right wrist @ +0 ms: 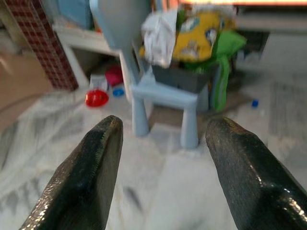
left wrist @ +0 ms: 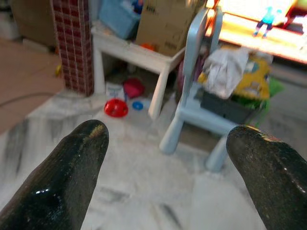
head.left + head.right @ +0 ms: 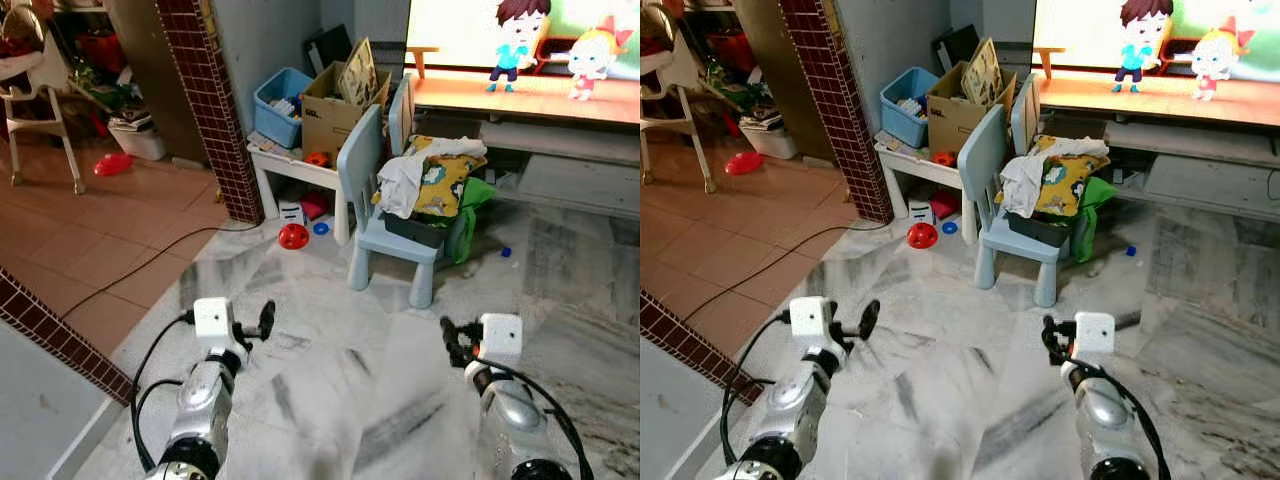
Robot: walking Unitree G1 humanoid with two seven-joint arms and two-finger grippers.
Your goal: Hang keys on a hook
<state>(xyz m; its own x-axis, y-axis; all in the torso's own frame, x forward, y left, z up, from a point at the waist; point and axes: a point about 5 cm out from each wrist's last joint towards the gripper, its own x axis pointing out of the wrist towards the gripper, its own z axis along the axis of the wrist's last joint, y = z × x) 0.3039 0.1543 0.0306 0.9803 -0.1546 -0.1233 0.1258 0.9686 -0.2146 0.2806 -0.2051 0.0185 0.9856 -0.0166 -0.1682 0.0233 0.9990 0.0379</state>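
Note:
My left gripper (image 3: 265, 320) is held low over the marble floor (image 3: 330, 390), open, with nothing between its black fingers (image 2: 72, 167). My right gripper (image 3: 450, 340) is level with it on the other side. It is also open and holds nothing, as the right wrist view shows by the wide gap between its fingers (image 1: 91, 163). Both point forward at a pale blue child's chair (image 3: 385, 235) about a metre ahead.
The chair carries a pile of clothes (image 3: 430, 175) and a dark bin. A small white table (image 3: 295, 165) beside it holds a blue bin (image 3: 282, 105) and a cardboard box (image 3: 335, 105). A brick pillar (image 3: 215, 110), red ball (image 3: 293, 236), black cable (image 3: 150, 265), low brick wall (image 3: 60, 340) and TV (image 3: 520, 45) surround the floor.

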